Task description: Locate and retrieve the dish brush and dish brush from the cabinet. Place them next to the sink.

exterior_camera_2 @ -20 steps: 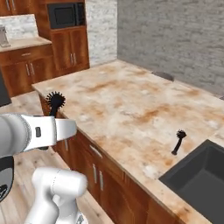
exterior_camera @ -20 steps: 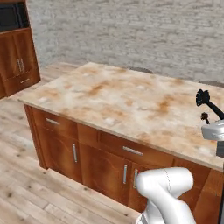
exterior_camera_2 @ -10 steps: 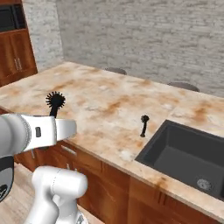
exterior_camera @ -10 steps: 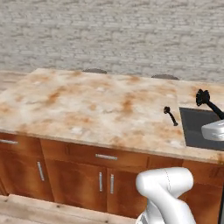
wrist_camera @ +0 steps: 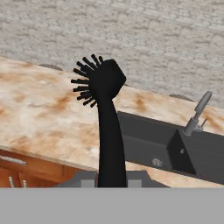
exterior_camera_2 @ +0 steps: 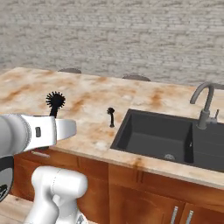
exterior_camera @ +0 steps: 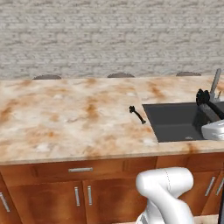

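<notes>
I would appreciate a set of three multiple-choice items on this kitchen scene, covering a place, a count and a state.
1. Where does the loose dish brush lie?
A. inside the sink
B. on the counter beside the sink
C. on the floor

2. How many dish brushes show?
A. one
B. two
C. three

3. What is the gripper doing?
A. standing open
B. shut on the tap
C. shut on a dish brush

Answers: 1 B, it rests on the counter just left of the sink; 2 B, one lying, one held brush; 3 C, the handle rises from between the fingers.

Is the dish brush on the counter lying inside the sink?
No, that dish brush lies on the counter beside the sink.
</notes>
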Tool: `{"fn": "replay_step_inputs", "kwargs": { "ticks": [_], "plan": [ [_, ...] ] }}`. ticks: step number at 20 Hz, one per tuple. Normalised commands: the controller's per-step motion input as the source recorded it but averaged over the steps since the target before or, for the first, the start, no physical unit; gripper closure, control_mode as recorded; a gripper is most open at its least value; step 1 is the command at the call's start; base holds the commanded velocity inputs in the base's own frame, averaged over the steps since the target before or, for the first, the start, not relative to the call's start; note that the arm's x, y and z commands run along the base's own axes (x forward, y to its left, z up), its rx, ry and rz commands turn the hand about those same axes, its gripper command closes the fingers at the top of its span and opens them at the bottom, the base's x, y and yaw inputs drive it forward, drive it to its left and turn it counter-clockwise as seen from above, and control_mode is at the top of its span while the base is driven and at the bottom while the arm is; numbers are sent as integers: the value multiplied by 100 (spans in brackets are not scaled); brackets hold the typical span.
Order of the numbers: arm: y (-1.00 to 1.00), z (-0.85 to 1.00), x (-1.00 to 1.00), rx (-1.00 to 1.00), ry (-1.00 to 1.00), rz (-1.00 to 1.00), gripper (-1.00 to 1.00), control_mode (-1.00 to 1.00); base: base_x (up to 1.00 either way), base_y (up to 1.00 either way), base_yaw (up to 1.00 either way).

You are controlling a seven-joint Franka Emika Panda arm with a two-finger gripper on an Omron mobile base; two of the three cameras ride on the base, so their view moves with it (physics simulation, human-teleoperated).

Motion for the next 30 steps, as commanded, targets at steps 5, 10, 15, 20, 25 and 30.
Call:
{"fn": "replay_step_inputs", "kwargs": {
  "ticks": [5, 10, 15, 20, 25, 30],
  "plan": [
    [0, 0, 0, 0, 0, 0, 100, 100, -4, 28, -33],
    [0, 0, 0, 0, 0, 0, 100, 100, -2, 58, -23],
    [0, 0, 0, 0, 0, 0, 100, 100, -8, 63, -21],
    [0, 0, 0, 0, 0, 0, 100, 100, 5, 49, -14],
    [0, 0, 0, 0, 0, 0, 100, 100, 27, 44, -7],
    [0, 0, 0, 0, 0, 0, 100, 100, 59, 5, 11]
  ]
}}
